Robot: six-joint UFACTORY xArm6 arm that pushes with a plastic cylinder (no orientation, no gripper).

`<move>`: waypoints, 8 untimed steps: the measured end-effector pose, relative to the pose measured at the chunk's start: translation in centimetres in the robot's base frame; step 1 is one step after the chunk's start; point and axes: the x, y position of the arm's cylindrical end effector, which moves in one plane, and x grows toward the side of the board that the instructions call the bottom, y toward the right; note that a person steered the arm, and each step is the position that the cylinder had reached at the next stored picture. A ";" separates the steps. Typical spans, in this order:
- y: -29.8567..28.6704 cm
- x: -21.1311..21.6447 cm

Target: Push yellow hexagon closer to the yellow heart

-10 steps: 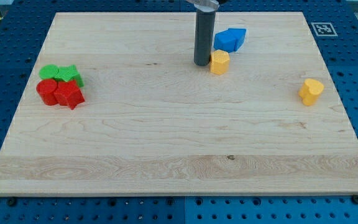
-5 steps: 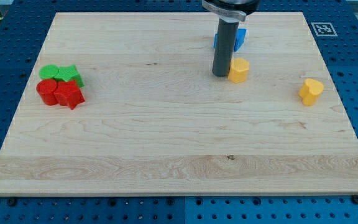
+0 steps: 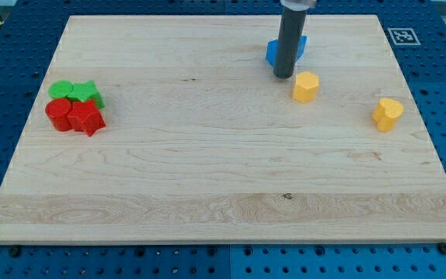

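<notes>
Field note. My tip (image 3: 283, 76) sits near the view's top of the counter (image 3: 207, 178), just up and to the view's left of the yellow hexagon (image 3: 306, 87), with a sliver of bare wood between them; no contact now. There is no pincer on this rig, only the plain rod, so nothing is open, closed or held.

Change over the last second: the hexagon has slid toward the view's right and a little toward the bottom, driven by the rod from its left side. In the last half second the rod has backed off toward the view's top, and now stands in front of the blue block (image 3: 271, 52), hiding most of it.

From my tip, the yellow heart (image 3: 387, 114) lies well off to the view's right and lower. The gap to it has shrunk, but the two yellow blocks are still clearly apart, so I judge the job part done. Another push from the hexagon's upper left would probably be needed.

Red blocks (image 3: 74, 116) and green blocks (image 3: 75, 91) sit clustered far to the view's left, uninvolved.
</notes>
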 end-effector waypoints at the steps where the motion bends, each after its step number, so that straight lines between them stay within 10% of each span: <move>1: 0.7 -0.4; 8: 0.7 5.1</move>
